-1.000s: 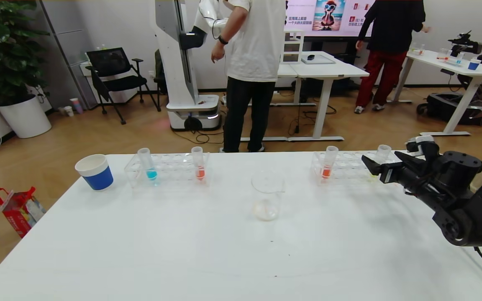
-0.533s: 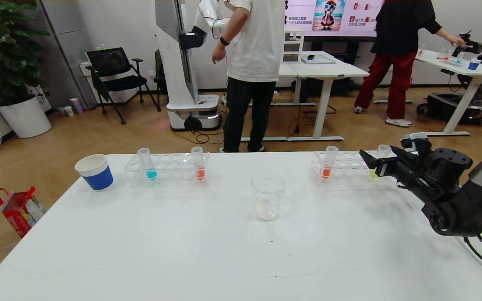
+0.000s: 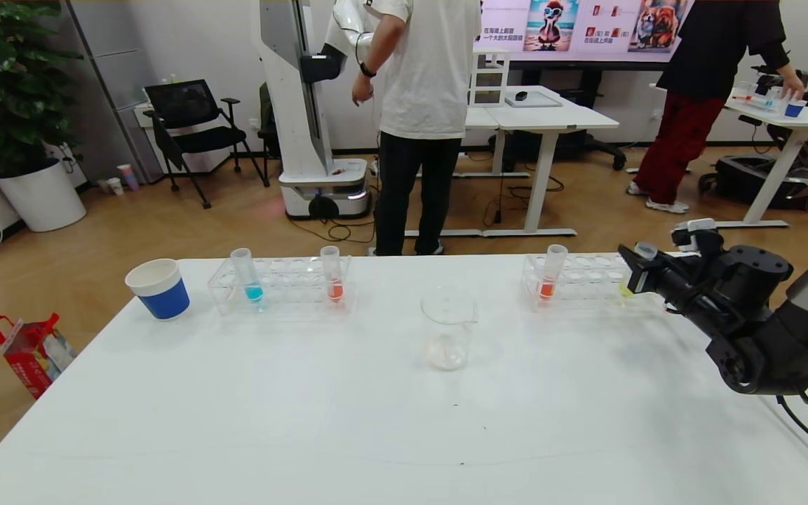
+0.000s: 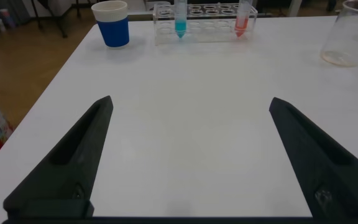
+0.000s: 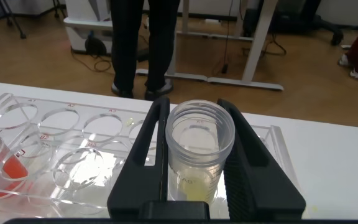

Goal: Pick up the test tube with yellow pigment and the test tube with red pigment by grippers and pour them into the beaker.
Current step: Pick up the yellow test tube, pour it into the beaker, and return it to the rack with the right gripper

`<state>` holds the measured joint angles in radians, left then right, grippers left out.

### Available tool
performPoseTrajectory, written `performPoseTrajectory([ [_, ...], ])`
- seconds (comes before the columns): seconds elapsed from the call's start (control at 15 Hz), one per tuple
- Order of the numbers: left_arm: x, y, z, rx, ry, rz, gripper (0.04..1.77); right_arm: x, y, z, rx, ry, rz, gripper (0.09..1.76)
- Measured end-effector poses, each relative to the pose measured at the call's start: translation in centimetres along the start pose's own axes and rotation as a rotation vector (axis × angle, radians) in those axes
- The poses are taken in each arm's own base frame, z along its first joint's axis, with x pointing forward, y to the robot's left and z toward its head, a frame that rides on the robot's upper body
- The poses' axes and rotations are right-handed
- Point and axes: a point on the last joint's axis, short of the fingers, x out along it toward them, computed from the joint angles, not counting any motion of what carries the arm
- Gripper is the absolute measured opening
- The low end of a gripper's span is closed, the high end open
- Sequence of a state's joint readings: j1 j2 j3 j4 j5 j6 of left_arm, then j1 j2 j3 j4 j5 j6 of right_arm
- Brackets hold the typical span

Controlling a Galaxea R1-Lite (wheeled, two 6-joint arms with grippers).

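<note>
The test tube with yellow pigment (image 5: 201, 149) stands in the right clear rack (image 5: 73, 143), at its right end. My right gripper (image 5: 193, 107) is shut on it, one black finger on each side below the rim. In the head view this gripper (image 3: 634, 268) covers most of the tube; only its clear top and yellow tip (image 3: 626, 290) show. One test tube with red pigment (image 3: 551, 273) stands in the same rack (image 3: 586, 280), another (image 3: 332, 275) in the left rack. The beaker (image 3: 449, 326) stands between the racks. My left gripper (image 4: 190, 101) is open and empty over the table.
A tube with turquoise liquid (image 3: 248, 276) stands in the left rack (image 3: 281, 284). A blue-and-white paper cup (image 3: 158, 287) stands at the far left. Two people stand behind the table. The table's right edge runs near my right arm.
My right gripper has moved forward to the rack's right end and closed round the yellow tube. The left arm and the other tubes have not moved.
</note>
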<state>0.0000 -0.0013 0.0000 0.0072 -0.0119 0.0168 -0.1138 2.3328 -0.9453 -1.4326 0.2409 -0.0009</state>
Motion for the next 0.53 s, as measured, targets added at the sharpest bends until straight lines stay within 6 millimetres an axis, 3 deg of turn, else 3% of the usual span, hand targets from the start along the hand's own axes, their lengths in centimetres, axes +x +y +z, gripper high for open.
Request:
performPoseTrajectory([
  [0.27, 0.0, 0.0, 0.0, 0.000, 0.000, 0.000, 1.75, -0.2, 0.0, 1.4, -0.006, -0.023, -0.004, 0.51],
  [0.53, 0.0, 0.0, 0.0, 0.000, 0.000, 0.000, 1.75, -0.4, 0.3, 4.7, -0.006, -0.018, 0.008, 0.51],
])
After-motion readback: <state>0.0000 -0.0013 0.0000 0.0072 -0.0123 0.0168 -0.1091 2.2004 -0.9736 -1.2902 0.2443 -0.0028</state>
